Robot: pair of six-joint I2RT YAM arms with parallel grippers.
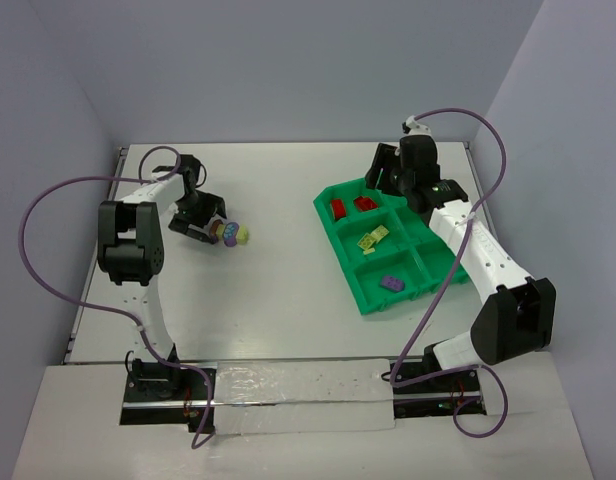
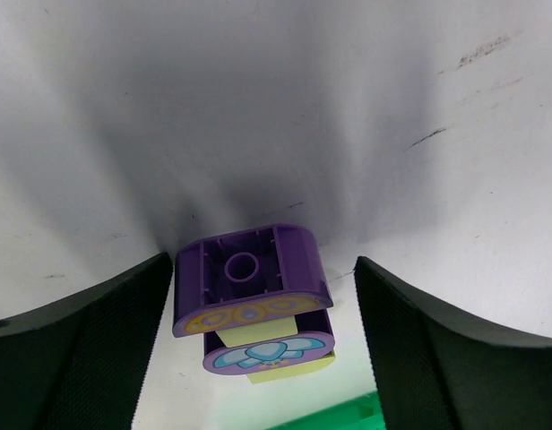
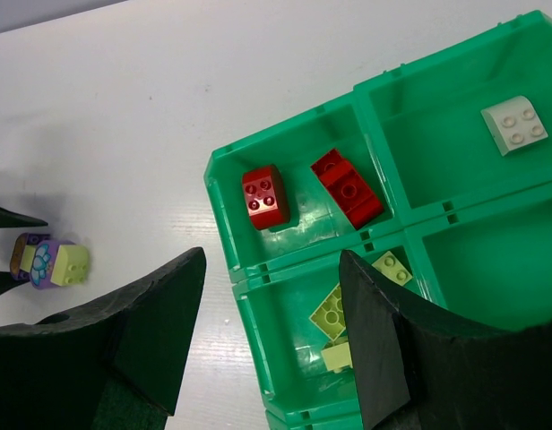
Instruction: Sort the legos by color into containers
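Robotics lab cell, plain white tabletop (image 1: 288,290), bare pale grey panel walls (image 1: 288,60), two black-and-white robot arms (image 1: 153,310) bolted at its near edge, purple cables (image 1: 25,232)

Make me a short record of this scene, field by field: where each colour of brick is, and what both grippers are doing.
Loose pieces: purple and pale yellow-green plastic bricks stuck together, on the white table, left of the tray
Left gripper: open, straddling those bricks, gaps on both sides
Right gripper: open, empty, above the tray
Tray: bright green plastic tray of square compartments
Red: two red plastic bricks share one compartment
Yellow-green: several pale yellow-green bricks in the adjoining compartment
Purple: one small purple brick, alone
Cream: one cream brick, alone
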